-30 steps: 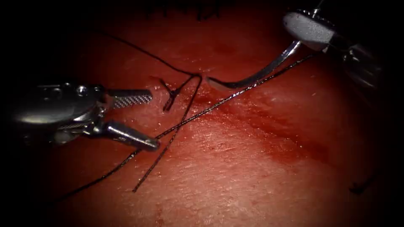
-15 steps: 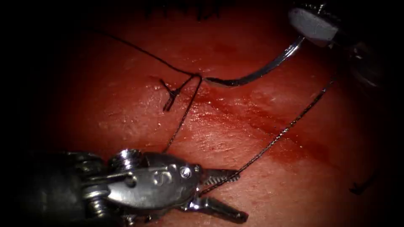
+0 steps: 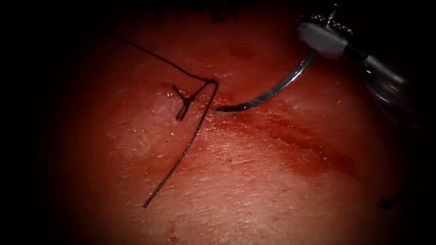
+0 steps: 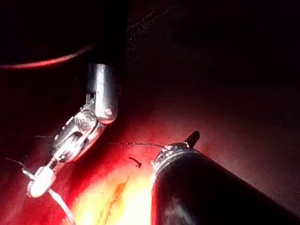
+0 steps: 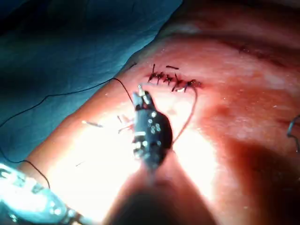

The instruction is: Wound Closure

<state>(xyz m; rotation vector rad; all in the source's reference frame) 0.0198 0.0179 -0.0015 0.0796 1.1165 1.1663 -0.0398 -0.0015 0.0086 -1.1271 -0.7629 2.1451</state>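
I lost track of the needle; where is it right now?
In the endoscope view the needle curves down from the right tool, which grips its upper end; its tip lies at the cut, just right of the knot.

The tissue [image 3: 254,181] is seen as the carrying surface, laid on a blue drape [image 5: 65,51] in the right wrist view. Red fluid [image 3: 290,136] is spread along the cut [image 3: 281,127]. A knotted stitch [image 3: 185,103] and a loose thread [image 3: 181,154] are lain on its left part.
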